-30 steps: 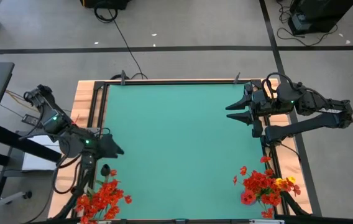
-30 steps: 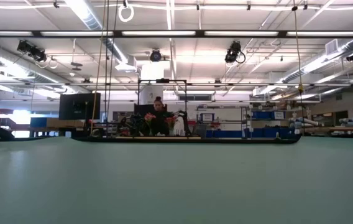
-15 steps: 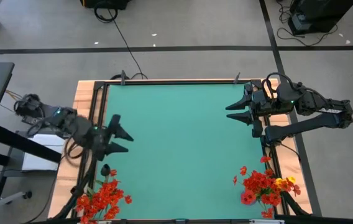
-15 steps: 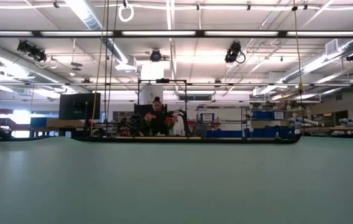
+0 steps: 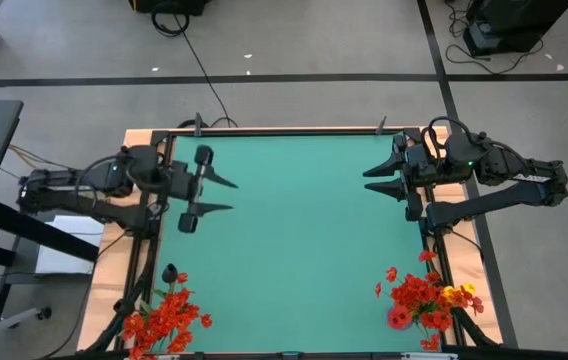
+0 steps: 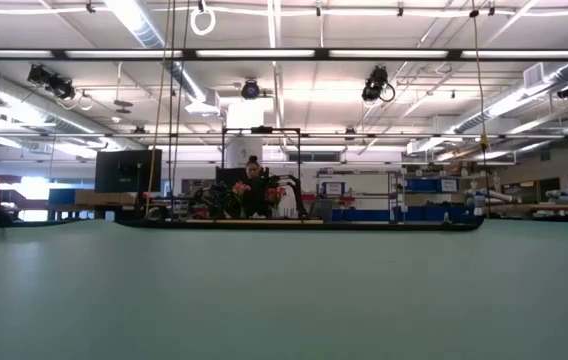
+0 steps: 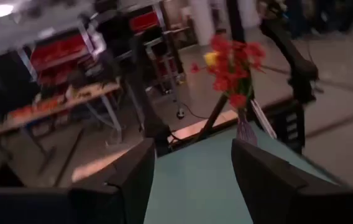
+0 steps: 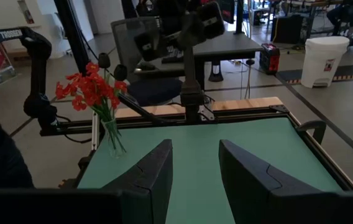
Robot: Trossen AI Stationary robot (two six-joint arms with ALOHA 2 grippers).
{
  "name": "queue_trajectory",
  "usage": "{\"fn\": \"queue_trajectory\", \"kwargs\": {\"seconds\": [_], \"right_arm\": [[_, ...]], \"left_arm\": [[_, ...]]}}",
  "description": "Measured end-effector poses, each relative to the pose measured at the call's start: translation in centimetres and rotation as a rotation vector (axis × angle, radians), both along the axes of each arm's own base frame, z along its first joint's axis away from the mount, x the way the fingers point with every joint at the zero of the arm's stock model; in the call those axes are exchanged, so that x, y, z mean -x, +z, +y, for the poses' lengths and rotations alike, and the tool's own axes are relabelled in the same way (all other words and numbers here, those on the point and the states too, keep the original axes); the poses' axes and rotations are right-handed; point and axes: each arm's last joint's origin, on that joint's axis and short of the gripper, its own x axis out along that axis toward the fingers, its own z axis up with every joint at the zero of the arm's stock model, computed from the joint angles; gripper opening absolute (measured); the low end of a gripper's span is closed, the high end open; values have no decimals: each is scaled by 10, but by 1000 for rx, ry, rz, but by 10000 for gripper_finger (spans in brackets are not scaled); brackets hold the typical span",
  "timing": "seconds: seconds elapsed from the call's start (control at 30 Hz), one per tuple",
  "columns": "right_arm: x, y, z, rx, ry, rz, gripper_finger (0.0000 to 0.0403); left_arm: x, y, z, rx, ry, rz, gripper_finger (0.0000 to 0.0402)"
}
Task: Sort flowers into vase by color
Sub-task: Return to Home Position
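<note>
- Surface (image 5: 294, 240): a green mat in a dark frame on a wooden base. The high view shows its whole middle bare, from far rail to near edge. The low view gives only that flat green plane and the room behind it, where a person (image 6: 254, 186) sits far off.
- Left arm (image 5: 74, 190): it crosses the left rail. My left hand (image 5: 232, 196) is just inside the left edge, nearer the far rail, pointing inward. Its fingers are partly open with nothing between them, and the left wrist view confirms the gap.
- Right arm (image 5: 509, 180): it crosses the right rail. My right hand (image 5: 368, 184) is just inside the right edge, nearer the far rail, pointing inward. Its fingers are likewise parted and empty, as the right wrist view shows.
- Clearance: the two hands face each other, well apart, with open mat between them.
- Left bunch (image 5: 164, 318): red-orange flowers at the near-left corner, on the surface's edge, well apart from the left hand.
- Right bunch (image 5: 419, 298): red-orange flowers at the near-right corner, beside the right rail.
- Vases: from above the blooms cover them, so only the wrist views show them. The right wrist view gives the left vase (image 8: 113, 140), clear and upright by the corner rail. The left wrist view gives the right vase (image 7: 246, 129), blurred.
- Dark heads (image 8: 104, 60): two rise above the left bunch in the right wrist view. The high view shows only one.
- Yellow head (image 5: 456, 294): it sits in the right bunch, on its outer side.
</note>
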Motion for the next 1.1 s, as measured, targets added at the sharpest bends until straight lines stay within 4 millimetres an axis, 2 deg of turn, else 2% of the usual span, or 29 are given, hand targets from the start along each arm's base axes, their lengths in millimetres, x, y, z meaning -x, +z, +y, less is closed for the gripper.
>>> {"fn": "queue_trajectory", "kwargs": {"seconds": [0.1,0.23,0.43,0.57,0.73,0.9,1.1], "right_arm": [[0,0,0,0,0,0,140],[0,0,0,0,0,0,140],[0,0,0,0,0,0,140],[0,0,0,0,0,0,140],[0,0,0,0,0,0,140],[0,0,0,0,0,0,140],[0,0,0,0,0,0,140]], "left_arm": [[7,-2,5,113,66,36,209],[28,-22,8,196,147,40,193],[67,-65,9,399,213,14,169],[82,-103,9,333,214,5,147],[85,-140,7,289,148,-71,112],[82,-164,4,301,20,-95,76],[79,-188,4,308,14,-97,42]]}}
